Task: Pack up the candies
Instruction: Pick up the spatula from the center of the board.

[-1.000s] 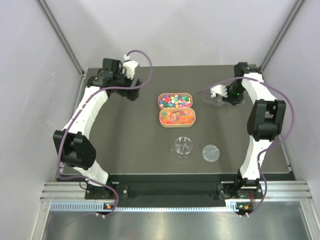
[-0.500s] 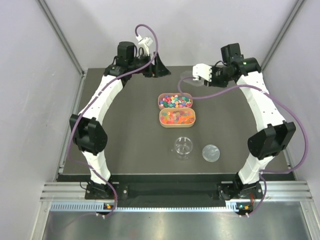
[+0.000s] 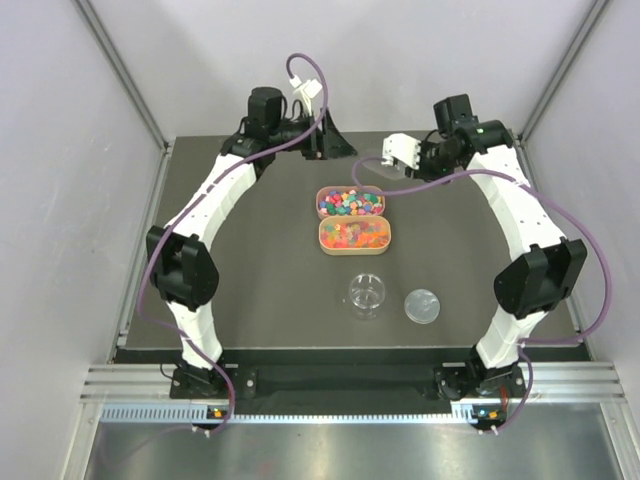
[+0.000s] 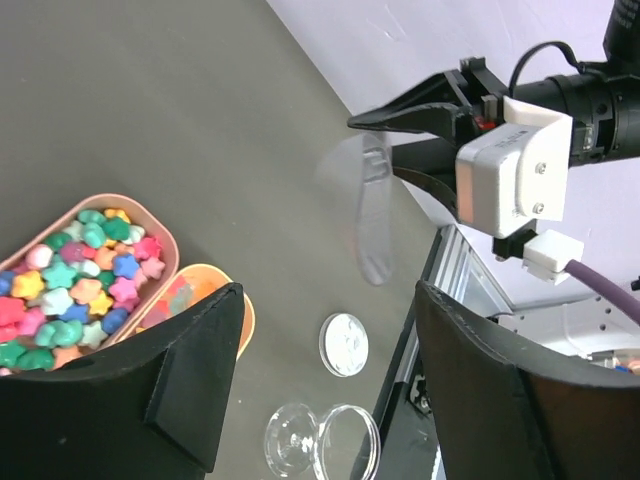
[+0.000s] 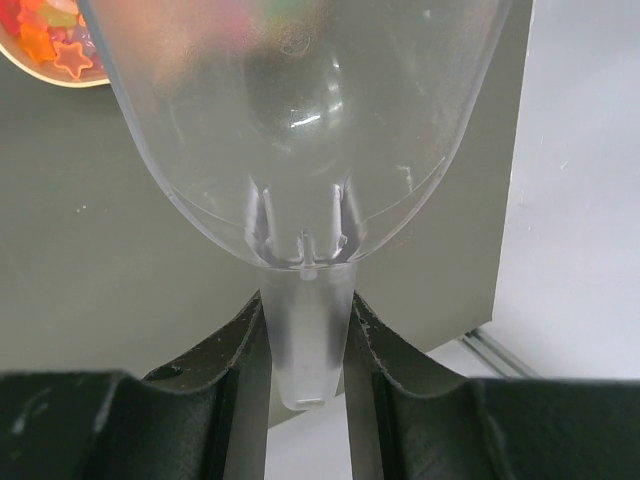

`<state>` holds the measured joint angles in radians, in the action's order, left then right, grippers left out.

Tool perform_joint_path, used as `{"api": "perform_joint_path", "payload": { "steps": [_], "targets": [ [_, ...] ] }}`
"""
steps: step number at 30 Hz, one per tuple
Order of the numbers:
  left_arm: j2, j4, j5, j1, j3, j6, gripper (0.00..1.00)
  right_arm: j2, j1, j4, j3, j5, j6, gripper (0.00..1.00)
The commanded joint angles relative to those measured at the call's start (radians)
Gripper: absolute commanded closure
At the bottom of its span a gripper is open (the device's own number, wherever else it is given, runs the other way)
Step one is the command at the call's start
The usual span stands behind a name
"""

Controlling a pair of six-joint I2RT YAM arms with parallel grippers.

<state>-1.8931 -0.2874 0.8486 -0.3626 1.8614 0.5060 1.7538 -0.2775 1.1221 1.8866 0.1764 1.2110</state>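
Underneath everything lies a dark grey matte table (image 3: 260,280), boxed in by pale lilac walls (image 3: 60,150) on three sides, with a ribbed aluminium rail (image 3: 340,385) running along its near edge where the two arm bases are bolted.

Toward the far middle of the surface, two shallow oval trays sit touching, one behind the other. The far pink tray (image 3: 322,192) holds the multicoloured star candies (image 3: 350,201), and the near orange tray (image 3: 392,236) holds the orange, red and yellow candies (image 3: 354,234). Closer to the bases, a clear round jar (image 3: 367,293) stands without its top, and just beside it to the right lies a flat clear round lid (image 3: 422,305).

Both arms arch over to the far edge of the table. The left gripper (image 3: 325,140) hangs above the far edge behind the trays; in the left wrist view its black fingers (image 4: 190,380) stand wide apart with nothing between them. The right gripper (image 5: 304,330) is clamped on the narrow handle of a clear plastic scoop (image 5: 300,120), its black fingers pressing either side of the stem. The scoop's bowl points toward the trays and hangs in the air just behind the pink one, touching neither tray nor table.
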Motion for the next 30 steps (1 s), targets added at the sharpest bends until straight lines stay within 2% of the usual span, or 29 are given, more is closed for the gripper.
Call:
{"api": "perform_joint_path", "payload": {
  "steps": [1, 9, 14, 21, 24, 26, 28, 30],
  "targets": [
    [0.048, 0.022, -0.005, -0.029, -0.005, -0.029, 0.25, 0.003, -0.023, -0.053, 0.014, -0.015, -0.018, 1.0],
    [0.005, -0.007, -0.042, -0.065, 0.022, -0.08, 0.26, -0.014, -0.043, -0.07, 0.016, -0.014, -0.016, 1.0],
    [-0.034, -0.016, -0.074, -0.065, 0.031, -0.084, 0.31, -0.057, -0.066, -0.062, 0.011, -0.005, -0.016, 1.0],
    [-0.077, -0.009, -0.069, -0.065, 0.041, -0.063, 0.48, -0.138, -0.086, -0.041, -0.007, 0.005, -0.01, 1.0],
    [-0.08, 0.001, -0.048, -0.062, 0.035, -0.054, 0.52, -0.175, -0.092, -0.031, -0.026, 0.003, -0.01, 1.0],
    [-0.077, 0.019, -0.019, -0.056, 0.027, -0.05, 0.68, -0.197, -0.094, -0.025, -0.037, 0.003, -0.01, 1.0],
    [-0.073, 0.06, 0.049, -0.052, 0.013, -0.046, 1.0, -0.209, -0.094, -0.021, -0.044, 0.008, -0.011, 1.0],
    [-0.067, 0.112, 0.123, -0.042, -0.01, -0.024, 1.0, -0.226, -0.094, -0.021, -0.055, 0.012, -0.018, 1.0]
  ]
}}
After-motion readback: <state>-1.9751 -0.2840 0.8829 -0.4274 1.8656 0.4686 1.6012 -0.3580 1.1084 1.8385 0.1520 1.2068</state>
